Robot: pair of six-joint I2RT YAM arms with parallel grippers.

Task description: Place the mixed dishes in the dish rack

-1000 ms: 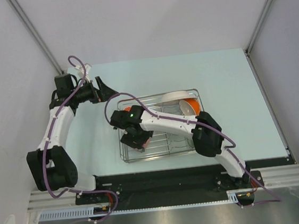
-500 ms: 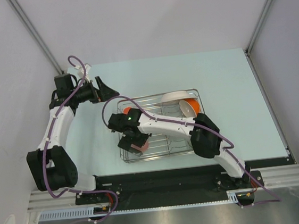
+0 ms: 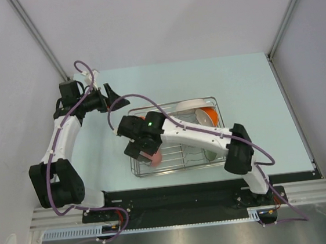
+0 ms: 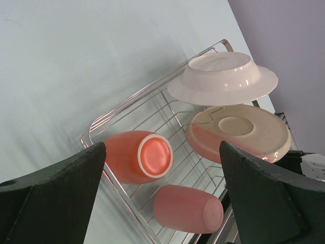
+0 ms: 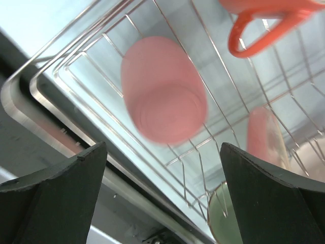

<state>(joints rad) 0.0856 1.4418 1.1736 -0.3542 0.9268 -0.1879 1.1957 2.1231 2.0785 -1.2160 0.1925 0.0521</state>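
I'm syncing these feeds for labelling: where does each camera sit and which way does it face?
Top external: above and behind the robot, looking down at the table; left arm and right arm show, right tool over the dish rack.
Left wrist: off the rack's far-left corner, looking across it at the orange mug; own fingers frame it.
Right wrist: just above the rack, facing down at the pink tumbler; own fingers show.
Shared: both wrist views show tumbler and mug.

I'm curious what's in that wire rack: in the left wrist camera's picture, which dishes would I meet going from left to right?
orange mug → pink tumbler → pink-and-cream plate
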